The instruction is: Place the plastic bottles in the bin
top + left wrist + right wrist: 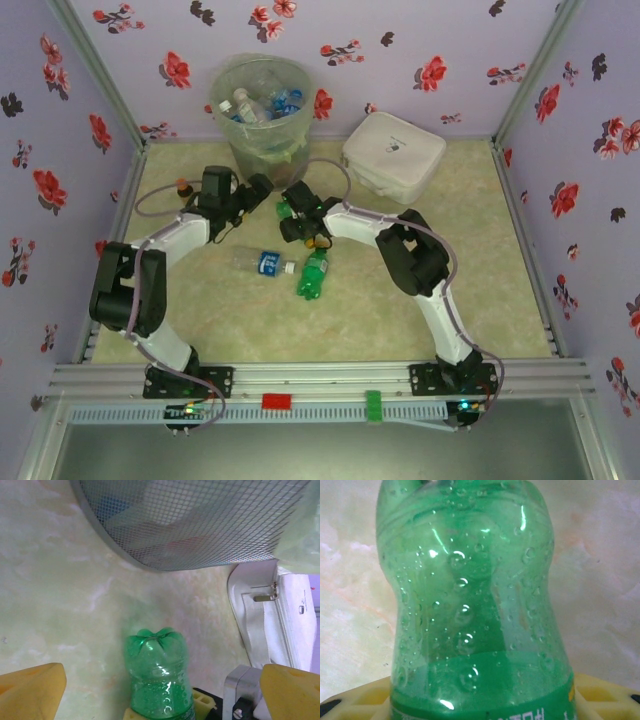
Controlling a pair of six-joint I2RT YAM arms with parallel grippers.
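Note:
A green plastic bottle (475, 605) lies between the yellow fingers (605, 692) of my right gripper (291, 213), which is shut on its labelled middle, just in front of the bin (258, 110). From the left wrist the same bottle (159, 675) shows base-first. My left gripper (258, 190) hangs open beside it with nothing between its yellow fingers (35, 690), close to the bin's mesh wall (200, 520). Several bottles lie inside the bin. A second green bottle (314, 275) and a clear bottle with a blue label (265, 262) lie on the table.
A flat white rounded-square box (393, 155) stands right of the bin, and its side (280, 625) sits nearer to the right gripper than to the left. Flowered walls enclose the pale green table (480, 290) on three sides.

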